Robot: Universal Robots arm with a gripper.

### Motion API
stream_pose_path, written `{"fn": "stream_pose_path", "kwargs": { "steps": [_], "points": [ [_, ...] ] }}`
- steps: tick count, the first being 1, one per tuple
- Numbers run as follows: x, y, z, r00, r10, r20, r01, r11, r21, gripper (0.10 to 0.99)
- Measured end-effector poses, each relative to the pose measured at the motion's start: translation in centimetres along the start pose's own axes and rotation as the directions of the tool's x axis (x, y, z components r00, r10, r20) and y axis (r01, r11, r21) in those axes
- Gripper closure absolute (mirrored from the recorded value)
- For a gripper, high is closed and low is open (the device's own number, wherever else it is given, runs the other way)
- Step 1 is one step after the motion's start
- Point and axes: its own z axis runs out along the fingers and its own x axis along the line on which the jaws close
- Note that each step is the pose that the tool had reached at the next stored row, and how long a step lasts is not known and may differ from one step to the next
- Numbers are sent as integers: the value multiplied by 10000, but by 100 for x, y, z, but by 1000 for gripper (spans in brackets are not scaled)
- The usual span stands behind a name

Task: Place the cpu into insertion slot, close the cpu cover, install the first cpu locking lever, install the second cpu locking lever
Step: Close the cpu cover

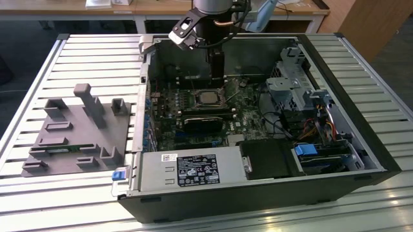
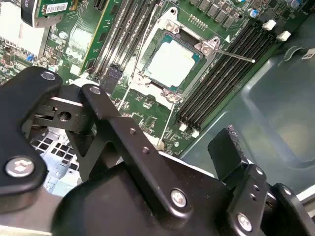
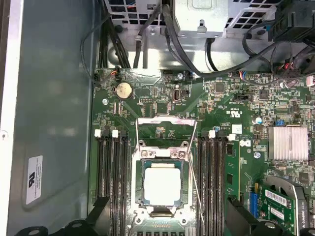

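Currently the gripper (image 2: 169, 107) hangs spread, empty, over the cpu (image 3: 162, 184) in the insertion slot (image 3: 140, 194); the exterior view adds a grey fixture (image 1: 77, 130)

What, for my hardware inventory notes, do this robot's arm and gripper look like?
The arm is a grey metal tube with a pale blue cap and black cables looped at its wrist. The gripper is matte black: hinged link bars pinned with round silver screws, ending in two blunt black fingers.

Grey fixture block (image 1: 77, 137) on slatted table (image 1: 38, 72), beside open computer case (image 1: 258, 203)
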Motion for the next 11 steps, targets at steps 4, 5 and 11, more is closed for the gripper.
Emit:
{"fn": "stream_pose_path", "kwargs": {
  "steps": [4,5,11],
  "points": [
    [-1,3,-41,10000,0,1,0,10000,0,98],
    [-1,3,-42,10000,0,0,0,10000,0,98],
    [-1,4,-55,10000,0,1,0,10000,0,180]
  ]
}}
